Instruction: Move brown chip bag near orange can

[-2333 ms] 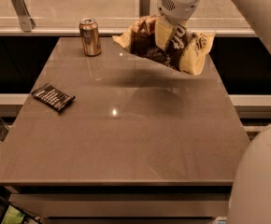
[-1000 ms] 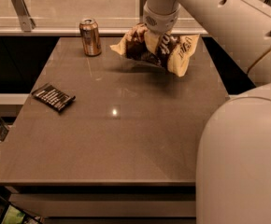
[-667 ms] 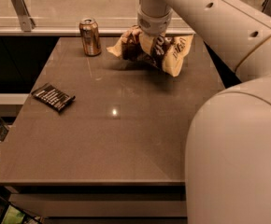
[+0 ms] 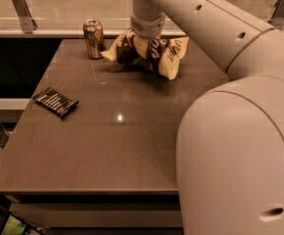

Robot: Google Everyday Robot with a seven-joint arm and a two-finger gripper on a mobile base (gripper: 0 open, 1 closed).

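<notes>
The brown chip bag (image 4: pixel 169 57) is a crinkly dark-brown and pale-yellow bag at the far side of the table, its left tip close to the orange can (image 4: pixel 93 38). The can stands upright near the far left corner, a small gap from the bag. My gripper (image 4: pixel 144 47) comes down from above into the middle of the bag and is shut on it; its fingers are buried in the bag's folds. The bag hangs low over the table top or rests on it; I cannot tell which.
A small flat black packet (image 4: pixel 55 102) lies near the left edge of the brown table (image 4: pixel 112 146). A ledge with metal brackets (image 4: pixel 22 6) runs behind the table. My white arm (image 4: pixel 240 131) fills the right side of the view and hides the table's right part.
My gripper has carried the bag leftward and down, from the far right of the table to just right of the can. The can and black packet have not moved.
</notes>
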